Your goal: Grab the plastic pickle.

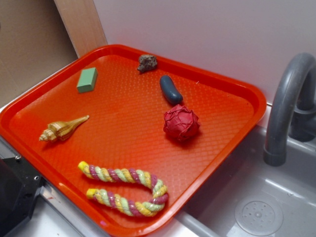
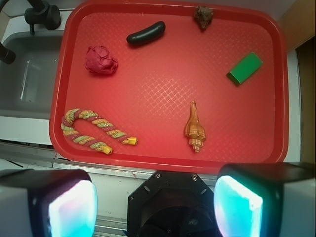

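On the red tray (image 1: 232,128), toward its far edge, the plastic pickle (image 1: 170,90) lay flat on the textured surface, a smooth dark blue-green oblong with rounded ends. In the wrist view the plastic pickle (image 2: 146,33) sat near the top of the tray (image 2: 163,143), tilted slightly, well apart from my fingers.

My gripper (image 2: 155,205) hung back over the tray's near edge, off the tray itself, with my two fingers (image 2: 71,207) spread wide at the bottom corners of the wrist view. Nothing was between them; I held nothing.

Just beside the pickle, toward the tray's middle, sat a crumpled red ball (image 1: 181,123), close to it but not touching. A lumpy brown-grey rock (image 1: 147,62) rested near the far rim, a little apart from the pickle's other end. A light green block (image 1: 87,80) lay toward the tray's left side in the exterior view, well apart from the pickle. A tan striped seashell (image 1: 62,129) lay nearer the front left, and a twisted rope (image 1: 126,190) of yellow, pink and green strands curled in a U shape near the front edge.

Beside the tray, a grey faucet (image 1: 286,106) arched over a grey sink (image 1: 256,212).
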